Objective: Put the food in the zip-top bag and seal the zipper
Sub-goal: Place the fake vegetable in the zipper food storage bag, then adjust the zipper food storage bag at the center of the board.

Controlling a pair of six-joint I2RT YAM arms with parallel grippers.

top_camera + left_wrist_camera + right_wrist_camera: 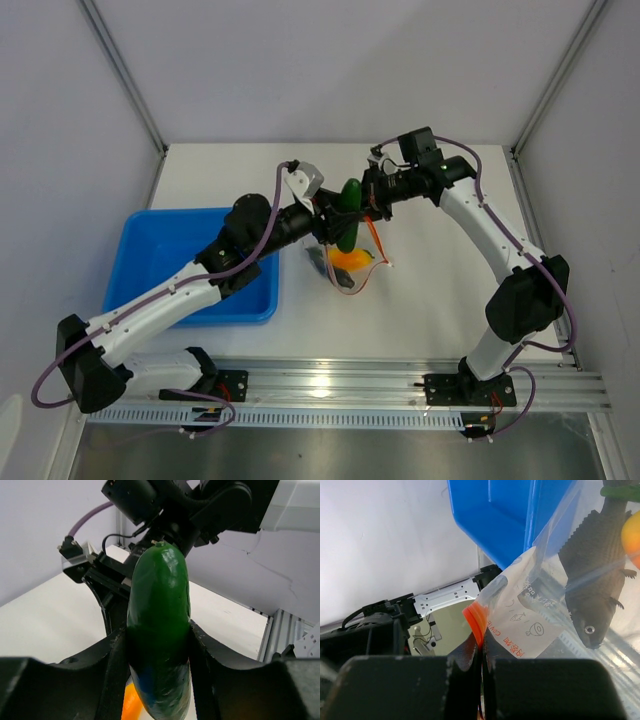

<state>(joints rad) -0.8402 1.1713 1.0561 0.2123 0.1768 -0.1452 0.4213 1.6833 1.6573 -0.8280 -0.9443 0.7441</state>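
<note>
My left gripper (pixel 333 213) is shut on a dark green cucumber-like piece (pixel 348 218) and holds it above the mouth of the zip-top bag (pixel 347 268). In the left wrist view the cucumber (pixel 160 625) fills the space between the fingers (pixel 112 665), with the yellow-orange piece (pixel 131 702) below it. My right gripper (pixel 374 203) is shut on the orange-red zipper (pixel 477 619) and holds the clear bag (pixel 535 615) up. Inside the bag are a dark fish-shaped toy (pixel 590 580) and the yellow-orange piece (pixel 633 537).
The blue tray (pixel 200 265) stands at the left, under my left arm, and shows behind the bag in the right wrist view (pixel 510 515). A metal rail (pixel 350 385) runs along the near edge. White walls close in the back and sides.
</note>
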